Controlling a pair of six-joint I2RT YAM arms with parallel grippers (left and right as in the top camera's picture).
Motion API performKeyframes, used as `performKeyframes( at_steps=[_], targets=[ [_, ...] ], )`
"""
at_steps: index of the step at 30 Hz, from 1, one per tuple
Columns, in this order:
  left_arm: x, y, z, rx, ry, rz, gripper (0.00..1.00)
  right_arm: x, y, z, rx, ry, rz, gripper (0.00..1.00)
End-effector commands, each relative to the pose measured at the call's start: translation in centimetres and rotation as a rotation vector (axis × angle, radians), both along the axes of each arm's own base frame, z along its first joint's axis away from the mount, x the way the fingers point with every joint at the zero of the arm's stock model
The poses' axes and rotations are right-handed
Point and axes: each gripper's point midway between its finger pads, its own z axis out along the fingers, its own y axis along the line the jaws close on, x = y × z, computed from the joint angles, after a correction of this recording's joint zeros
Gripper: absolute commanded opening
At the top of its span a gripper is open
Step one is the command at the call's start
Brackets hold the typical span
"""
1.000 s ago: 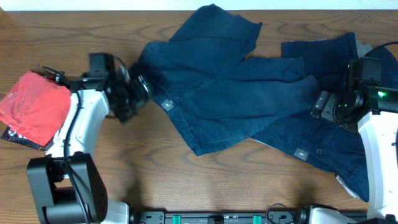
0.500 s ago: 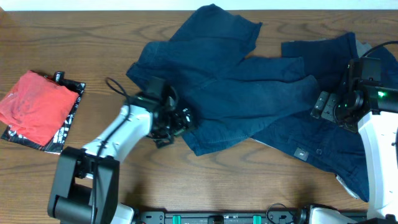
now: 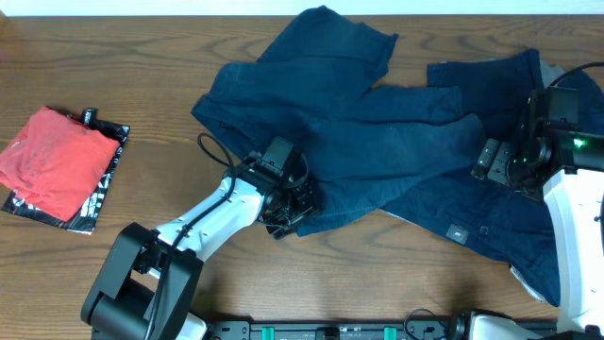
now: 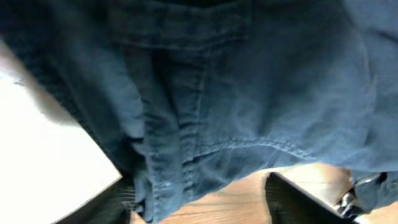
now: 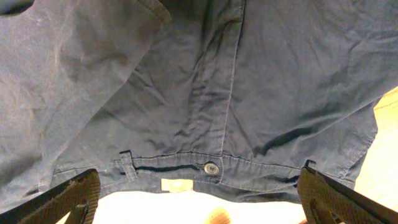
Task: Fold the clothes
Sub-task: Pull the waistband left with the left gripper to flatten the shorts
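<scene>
Two dark navy shorts lie spread and overlapping on the wooden table. One pair [image 3: 330, 123] is at centre; the other [image 3: 491, 222] is at right, with a small pale label [image 3: 457, 232]. My left gripper [image 3: 291, 210] is open at the front edge of the centre pair. In the left wrist view its fingers [image 4: 199, 196] straddle a seamed hem [image 4: 180, 155] just above the wood. My right gripper [image 3: 487, 159] is open above the right pair. In the right wrist view its fingers [image 5: 199, 202] hover wide apart over the waistband, button [image 5: 212, 168] and label [image 5: 174, 185].
A folded red cloth [image 3: 47, 161] lies on a black packet [image 3: 99, 198] at the far left. Bare wood [image 3: 142, 57] shows to the left of the shorts and along the front. Something pale [image 3: 559, 72] peeks from under the right pair.
My left arm has swung from beside the red cloth rightwards to the front edge of the centre shorts. The right arm and both garments have not moved.
</scene>
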Motion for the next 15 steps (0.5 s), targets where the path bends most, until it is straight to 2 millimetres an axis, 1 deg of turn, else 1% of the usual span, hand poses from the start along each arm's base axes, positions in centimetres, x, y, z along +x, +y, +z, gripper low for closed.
performKeyframes(
  at_steps=[1,2,4,5,7,12,13,14,15],
  targets=[
    [-0.2,0.4,-0.7,0.034,0.016,0.022,0.6,0.0,-0.2,0.3,-0.007,-0.005,0.005,0.99],
    [-0.3,0.4,-0.7,0.036,0.019,0.02,0.6,0.0,-0.2,0.3,-0.007,-0.005,0.005,0.99],
    [-0.5,0.3,-0.8,0.038,0.021,0.016,0.68,0.0,-0.2,0.3,-0.007,-0.005,0.005,0.99],
    [-0.6,0.3,-0.9,0.04,0.02,0.013,0.7,0.0,-0.2,0.3,-0.007,-0.005,0.005,0.99],
    [-1.0,0.4,-1.1,0.053,0.029,0.018,0.71,0.0,-0.2,0.3,-0.007,-0.006,0.005,0.99],
    [-2.0,0.8,-2.1,0.102,0.052,0.047,0.71,0.0,-0.2,0.3,-0.007,-0.006,0.005,0.99],
    [-2.1,0.8,-2.2,0.108,0.05,0.046,0.7,0.0,-0.2,0.3,-0.007,-0.006,0.005,0.99],
    [-2.0,0.8,-2.2,0.114,0.043,0.043,0.64,0.0,-0.2,0.3,-0.007,-0.005,0.005,0.99],
    [-1.9,1.0,-2.3,0.126,0.035,0.045,0.48,0.0,-0.2,0.3,-0.007,-0.005,0.005,0.99]
  ],
)
